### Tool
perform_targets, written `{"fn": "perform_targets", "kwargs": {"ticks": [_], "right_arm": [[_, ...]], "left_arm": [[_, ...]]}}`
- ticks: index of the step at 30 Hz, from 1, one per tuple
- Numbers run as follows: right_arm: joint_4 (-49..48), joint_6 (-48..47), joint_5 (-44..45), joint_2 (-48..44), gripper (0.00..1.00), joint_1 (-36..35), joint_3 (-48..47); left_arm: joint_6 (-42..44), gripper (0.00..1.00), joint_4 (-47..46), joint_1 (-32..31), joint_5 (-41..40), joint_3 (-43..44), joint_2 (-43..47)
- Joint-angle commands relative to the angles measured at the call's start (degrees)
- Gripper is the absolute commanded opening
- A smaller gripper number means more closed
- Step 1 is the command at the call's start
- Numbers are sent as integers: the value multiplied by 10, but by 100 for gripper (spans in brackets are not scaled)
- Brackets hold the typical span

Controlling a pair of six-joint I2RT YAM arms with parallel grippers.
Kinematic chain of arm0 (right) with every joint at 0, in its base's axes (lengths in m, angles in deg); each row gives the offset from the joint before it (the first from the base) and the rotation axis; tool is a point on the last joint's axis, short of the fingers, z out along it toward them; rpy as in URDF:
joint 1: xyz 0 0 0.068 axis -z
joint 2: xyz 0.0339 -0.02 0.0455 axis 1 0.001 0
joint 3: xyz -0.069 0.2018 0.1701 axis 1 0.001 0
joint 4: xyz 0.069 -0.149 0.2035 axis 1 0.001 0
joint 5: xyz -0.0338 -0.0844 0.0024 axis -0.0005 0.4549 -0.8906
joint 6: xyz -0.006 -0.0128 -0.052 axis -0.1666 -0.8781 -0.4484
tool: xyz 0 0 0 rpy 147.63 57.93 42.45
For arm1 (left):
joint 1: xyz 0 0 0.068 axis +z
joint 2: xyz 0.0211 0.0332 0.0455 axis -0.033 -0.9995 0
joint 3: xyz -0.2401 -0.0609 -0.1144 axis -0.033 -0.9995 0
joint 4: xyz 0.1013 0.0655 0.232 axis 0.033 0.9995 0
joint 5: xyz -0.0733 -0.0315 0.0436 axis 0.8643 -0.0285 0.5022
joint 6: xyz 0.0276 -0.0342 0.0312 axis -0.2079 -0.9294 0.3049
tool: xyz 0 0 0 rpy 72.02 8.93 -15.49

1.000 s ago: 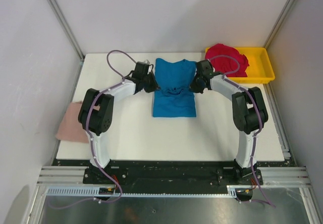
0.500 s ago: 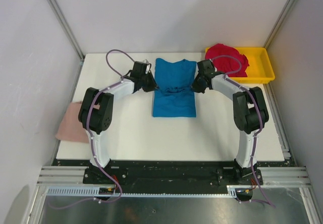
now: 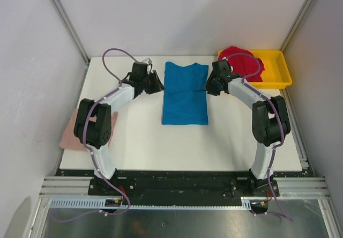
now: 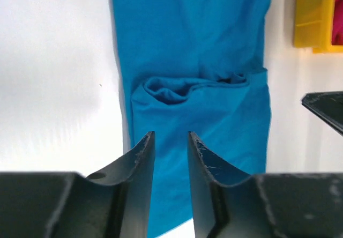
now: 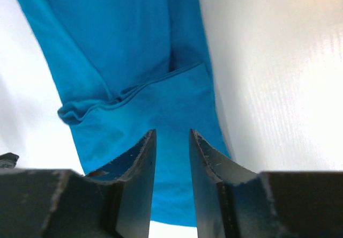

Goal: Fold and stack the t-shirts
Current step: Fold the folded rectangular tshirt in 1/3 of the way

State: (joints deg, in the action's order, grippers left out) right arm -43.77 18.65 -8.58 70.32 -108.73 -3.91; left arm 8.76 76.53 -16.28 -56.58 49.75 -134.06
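The blue t-shirt (image 3: 185, 101) lies on the white table (image 3: 134, 136) as a long narrow rectangle with a crease and a small bunched fold across its middle. It also shows in the left wrist view (image 4: 187, 61) and the right wrist view (image 5: 134, 45). My left gripper (image 3: 159, 83) (image 4: 170, 136) hovers at the shirt's left edge, open and empty. My right gripper (image 3: 209, 84) (image 5: 172, 133) hovers at its right edge, open and empty. The red t-shirt (image 3: 242, 62) is crumpled in the yellow tray (image 3: 278, 69). The pink t-shirt (image 3: 75, 133) hangs over the table's left edge.
The yellow tray stands at the table's back right corner and shows in the left wrist view (image 4: 311, 13). Metal frame posts and white walls close in the table at the left, right and back.
Both grippers have let go of the bunched cloth at the shirt's middle and drawn back outward and toward the far end. The shirt's middle now lies flatter.
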Motion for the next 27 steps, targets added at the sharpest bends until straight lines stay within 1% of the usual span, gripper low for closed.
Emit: {"fn": "perform_targets", "kwargs": {"ticks": [1, 4, 6, 9, 13, 17, 20, 27], "right_arm": [[6, -47, 11, -29, 32, -38, -7], [-12, -61, -9, -14, 28, -54, -6], [-26, -66, -28, 3, 25, -58, -12], [-17, -72, -30, 34, 22, -61, -37], [-10, -74, -30, 67, 20, -56, -50], [-10, -79, -32, 97, 19, -50, -60], [-6, -81, -29, 109, 19, -49, -61], [4, -80, -21, 87, 19, -47, -13]], "left_arm": [[4, 28, -2, -5, 38, -40, 60], [-1, 22, -3, -17, 48, -50, 59], [-6, 16, -2, -19, 59, -36, 43], [-19, 9, 0, -20, 87, 0, 6], [-31, 4, 9, -20, 99, 30, -39], [-34, 1, 11, -21, 102, 59, -80], [-32, 0, 10, -20, 88, 80, -106], [-26, 0, 10, -13, 1, 129, -153]]}}
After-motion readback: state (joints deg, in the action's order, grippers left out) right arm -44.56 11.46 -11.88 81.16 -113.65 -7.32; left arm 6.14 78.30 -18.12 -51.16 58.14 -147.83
